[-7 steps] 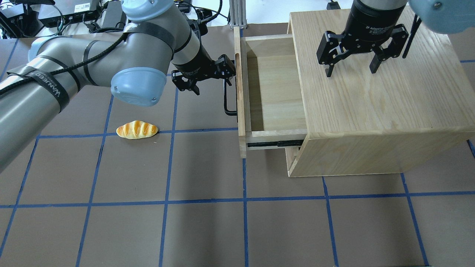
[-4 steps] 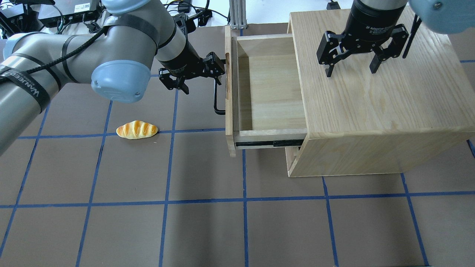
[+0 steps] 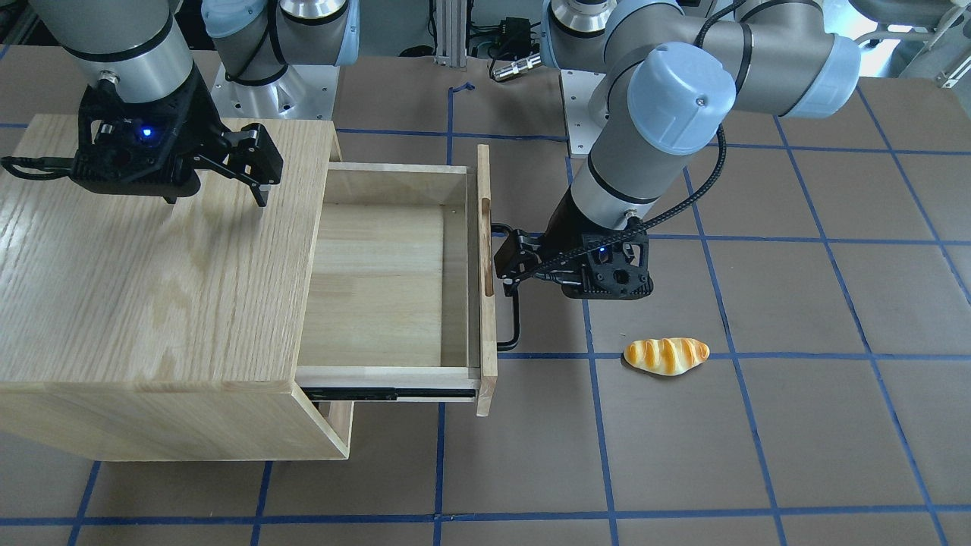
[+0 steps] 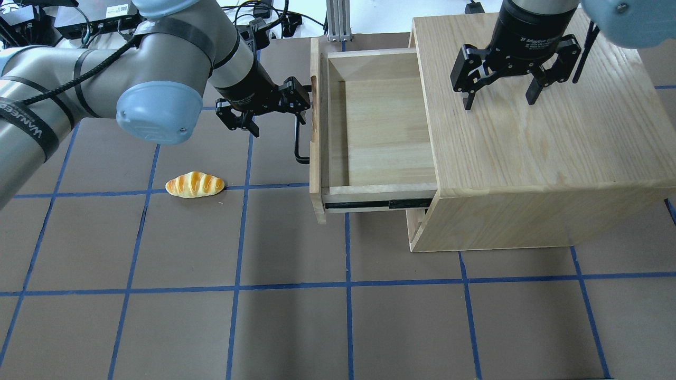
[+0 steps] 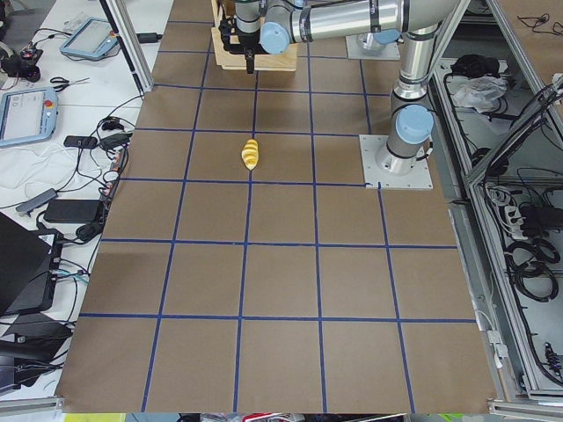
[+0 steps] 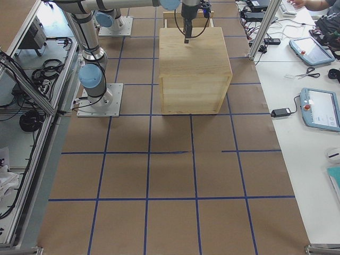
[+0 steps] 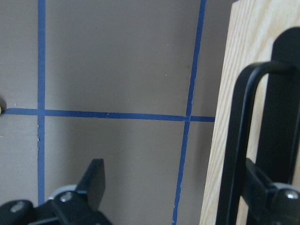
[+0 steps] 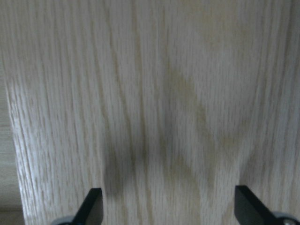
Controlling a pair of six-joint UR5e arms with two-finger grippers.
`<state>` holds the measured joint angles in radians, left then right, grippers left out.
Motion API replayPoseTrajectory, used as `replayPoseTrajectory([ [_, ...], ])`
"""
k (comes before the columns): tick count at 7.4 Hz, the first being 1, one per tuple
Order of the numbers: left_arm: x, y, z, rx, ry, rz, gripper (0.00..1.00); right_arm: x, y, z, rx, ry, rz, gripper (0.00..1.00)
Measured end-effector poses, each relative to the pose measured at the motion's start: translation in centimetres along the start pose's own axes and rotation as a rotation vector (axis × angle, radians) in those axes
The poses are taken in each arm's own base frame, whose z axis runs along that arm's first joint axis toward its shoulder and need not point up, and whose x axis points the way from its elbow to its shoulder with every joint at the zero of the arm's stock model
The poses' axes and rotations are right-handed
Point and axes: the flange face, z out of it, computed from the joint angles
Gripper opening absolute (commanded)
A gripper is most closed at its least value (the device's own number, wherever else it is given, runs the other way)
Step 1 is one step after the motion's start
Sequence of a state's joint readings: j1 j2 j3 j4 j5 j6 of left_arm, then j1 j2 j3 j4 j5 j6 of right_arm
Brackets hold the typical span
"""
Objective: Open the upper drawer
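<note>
Slippage is the worry: the left gripper (image 4: 272, 112) is spread wide, one finger (image 7: 269, 185) hooked behind the black bar handle (image 4: 297, 142) rather than pinching it, so a skewed pull could let the bar slide free. With the slide rail (image 4: 369, 203) this far extended, it could also jolt the oak cabinet (image 4: 528, 158), over whose top the right gripper (image 4: 499, 97) hangs with jaws apart. Upper drawer (image 4: 385, 137) stands well out of the cabinet toward the robot's left, further out than moments ago, the left arm having retreated with it while the right gripper hasn't budged.
</note>
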<state>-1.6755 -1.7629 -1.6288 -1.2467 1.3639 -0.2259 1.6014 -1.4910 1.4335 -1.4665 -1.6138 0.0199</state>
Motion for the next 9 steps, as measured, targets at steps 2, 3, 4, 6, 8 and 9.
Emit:
replayPoseTrajectory([
  [2,-1.8,0.2,-2.4,-0.015,-0.007,-0.016,1.0,0.0,0.0,0.0,0.0,0.0,0.0,1.0],
  [3,-2.9,0.3,-4.7,-0.022,-0.01,-0.039,1.0,0.0,0.0,0.0,0.0,0.0,0.0,1.0],
  [4,-4.7,0.5,-7.8,-0.028,-0.023,-0.049,1.0,0.0,0.0,0.0,0.0,0.0,0.0,1.0],
  [6,-9.4,1.5,-13.8,-0.018,-0.139,-0.04,1.0,0.0,0.0,0.0,0.0,0.0,-0.001,1.0],
  [8,-10.9,3.0,-16.5,0.004,-0.272,-0.015,1.0,0.0,0.0,0.0,0.0,0.0,-0.001,1.0],
  [9,-9.8,3.6,-16.7,0.01,-0.293,0.014,1.0,0.0,0.0,0.0,0.001,0.0,-0.001,1.0],
])
